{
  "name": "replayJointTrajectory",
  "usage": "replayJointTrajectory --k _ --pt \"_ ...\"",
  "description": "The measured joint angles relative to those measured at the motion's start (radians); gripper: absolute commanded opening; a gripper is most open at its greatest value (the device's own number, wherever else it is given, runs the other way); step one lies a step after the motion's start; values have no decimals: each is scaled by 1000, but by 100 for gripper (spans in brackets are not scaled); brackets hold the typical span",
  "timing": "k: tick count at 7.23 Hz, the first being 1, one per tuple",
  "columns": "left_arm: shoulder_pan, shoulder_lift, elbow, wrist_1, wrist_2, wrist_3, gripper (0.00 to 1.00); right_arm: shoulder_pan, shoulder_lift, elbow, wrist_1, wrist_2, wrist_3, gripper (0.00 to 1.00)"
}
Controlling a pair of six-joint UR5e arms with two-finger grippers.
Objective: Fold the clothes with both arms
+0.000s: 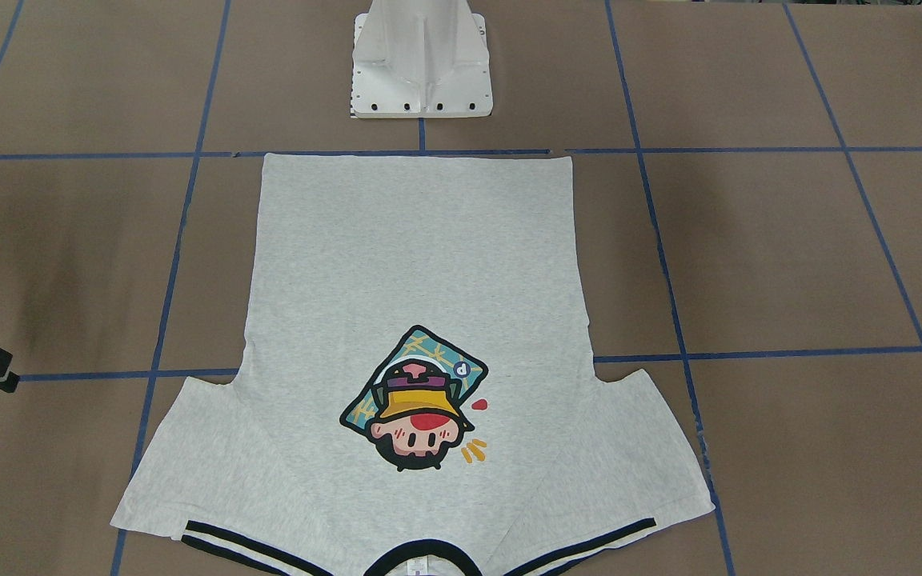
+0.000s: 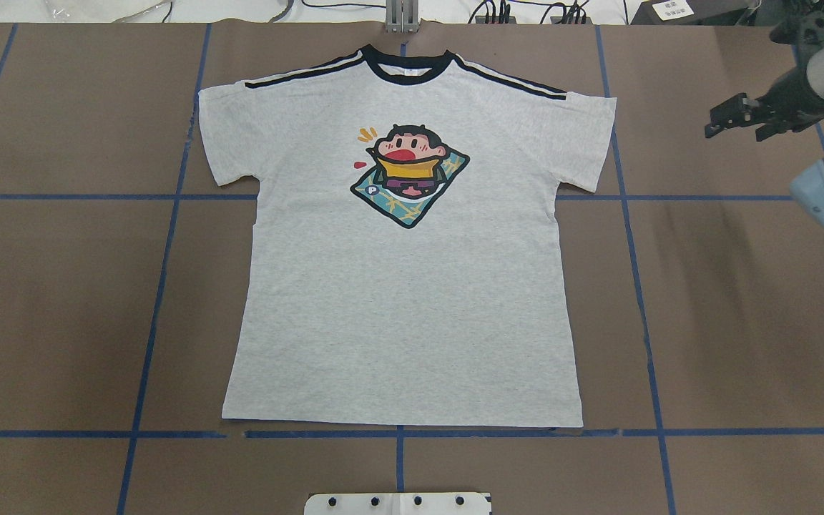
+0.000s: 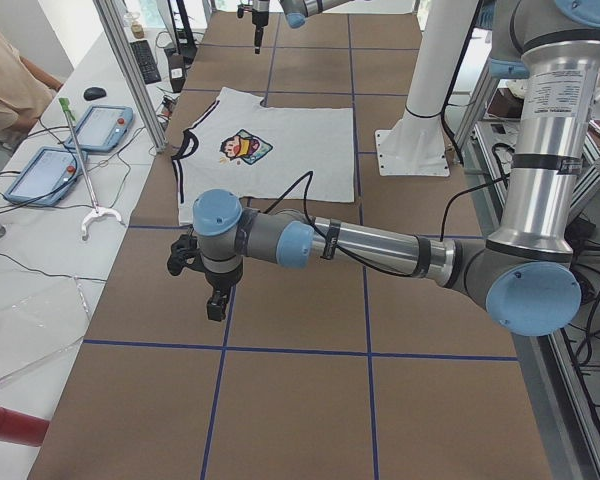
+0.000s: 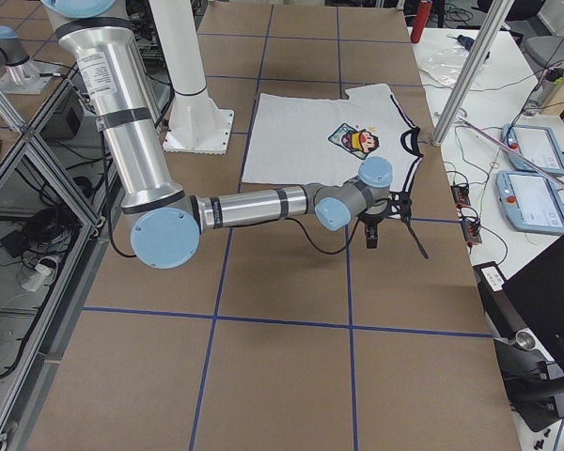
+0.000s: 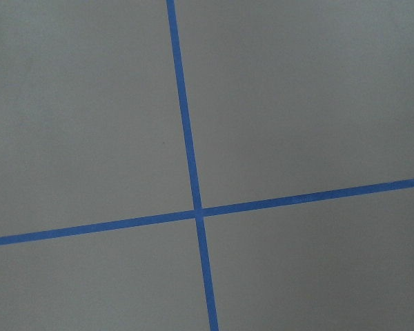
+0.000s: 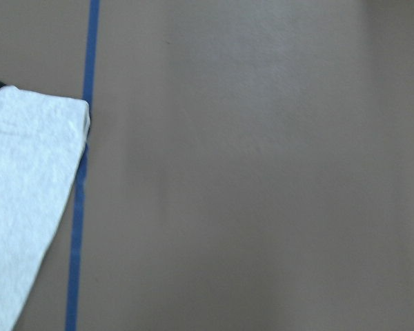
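The light grey T-shirt lies flat and spread out, print up, with its black collar at the table's far side; it also shows in the front-facing view. My right gripper hangs above bare table beyond the shirt's right sleeve, apart from it, and its fingers are open and empty in the exterior right view. Its wrist view shows that sleeve's corner. My left gripper shows only in the exterior left view, over bare table well off the shirt; I cannot tell whether it is open or shut.
The white pedestal base stands just behind the shirt's hem. Blue tape lines grid the brown table. A side bench holds teach pendants and cables, with a person beside it.
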Motion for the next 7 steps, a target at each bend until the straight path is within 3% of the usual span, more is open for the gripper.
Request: replayJointTrajectory --k 2,4,7 --pt "5 -1 0 -28 -23 0 99 -104 135 -148 186 -160 242 100" --pt "6 1 3 -98 -27 -2 99 -147 253 -316 313 -254 383 99" --pt "6 4 2 -126 -27 -3 99 -181 353 -489 346 -392 409 88"
